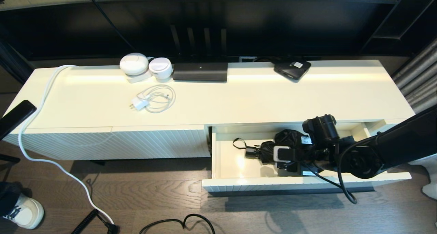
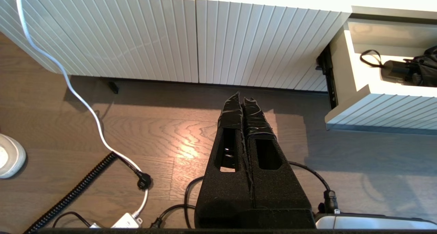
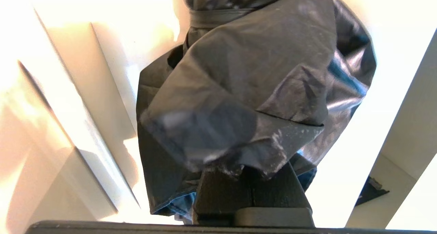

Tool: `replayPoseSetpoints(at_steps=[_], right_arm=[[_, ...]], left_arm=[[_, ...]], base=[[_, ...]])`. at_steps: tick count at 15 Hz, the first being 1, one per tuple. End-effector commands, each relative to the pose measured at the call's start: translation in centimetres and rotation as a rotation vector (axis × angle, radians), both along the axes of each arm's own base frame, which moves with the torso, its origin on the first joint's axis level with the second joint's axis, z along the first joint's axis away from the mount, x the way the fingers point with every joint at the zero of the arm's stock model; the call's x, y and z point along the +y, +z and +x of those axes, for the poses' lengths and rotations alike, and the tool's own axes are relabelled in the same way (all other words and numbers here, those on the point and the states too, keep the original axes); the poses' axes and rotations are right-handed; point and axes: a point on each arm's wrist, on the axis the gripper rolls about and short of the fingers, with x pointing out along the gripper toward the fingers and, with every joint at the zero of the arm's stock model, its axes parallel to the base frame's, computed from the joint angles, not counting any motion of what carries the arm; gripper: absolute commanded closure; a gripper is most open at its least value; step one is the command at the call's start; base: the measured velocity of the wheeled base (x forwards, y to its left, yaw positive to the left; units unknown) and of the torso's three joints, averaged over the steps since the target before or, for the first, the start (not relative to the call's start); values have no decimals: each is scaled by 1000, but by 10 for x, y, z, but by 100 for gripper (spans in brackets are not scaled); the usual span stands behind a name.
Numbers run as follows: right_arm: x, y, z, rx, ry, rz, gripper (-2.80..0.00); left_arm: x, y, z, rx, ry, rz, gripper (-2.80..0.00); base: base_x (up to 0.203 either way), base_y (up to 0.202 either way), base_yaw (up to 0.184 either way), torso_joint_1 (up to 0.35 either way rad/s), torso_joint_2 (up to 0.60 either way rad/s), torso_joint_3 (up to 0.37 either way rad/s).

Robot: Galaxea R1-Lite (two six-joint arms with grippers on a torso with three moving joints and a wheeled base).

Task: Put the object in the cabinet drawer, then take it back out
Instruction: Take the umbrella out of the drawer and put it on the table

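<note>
The cabinet drawer (image 1: 273, 185) stands pulled out at the right, its ribbed front (image 2: 382, 111) facing the floor side. Inside lies the black folding umbrella (image 1: 268, 148), handle and wrist loop (image 1: 239, 143) pointing left; it also shows in the left wrist view as the umbrella (image 2: 409, 71). My right gripper (image 1: 277, 156) reaches down into the drawer and is shut on the bunchy fabric of the umbrella (image 3: 245, 73). The fabric drapes over the right gripper (image 3: 251, 174) and hides its tips. My left gripper (image 2: 243, 100) hangs shut and empty over the floor, left of the drawer.
On the cabinet top lie a white charger with coiled cable (image 1: 152, 99), two white round devices (image 1: 135, 64), a flat black box (image 1: 199, 71) and a black box with a white label (image 1: 292, 68). Cables (image 2: 88, 107) trail over the wooden floor. A ribbed handleless panel (image 1: 112, 143) adjoins the drawer.
</note>
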Motion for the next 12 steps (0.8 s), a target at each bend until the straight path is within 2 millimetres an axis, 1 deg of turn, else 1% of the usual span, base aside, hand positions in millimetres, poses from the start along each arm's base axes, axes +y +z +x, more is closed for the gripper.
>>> replayPoseSetpoints(at_steps=[1,4,6,9,12], right_arm=[[-1,1,-1,-1,2,-6,0],[-3,0,-3,6,-8,1,0],[-4,4,-6,-1,-11,5,0],[-8,18,-17,-31,-10,16,0],[-14,36,-33,-71,-9,31,0]], left_arm=[[0,0,0,-1,1,-1,0],[0,0,0,-1,2,-1,0],[0,0,0,-1,1,-1,0],[0,0,0,-1,1,-1,0],[0,0,0,-1,1,-1,0]], base=[[0,0,0,0,0,0],[0,0,0,0,0,0],[0,0,0,0,0,0],[0,0,0,0,0,0],[0,0,0,0,0,0]])
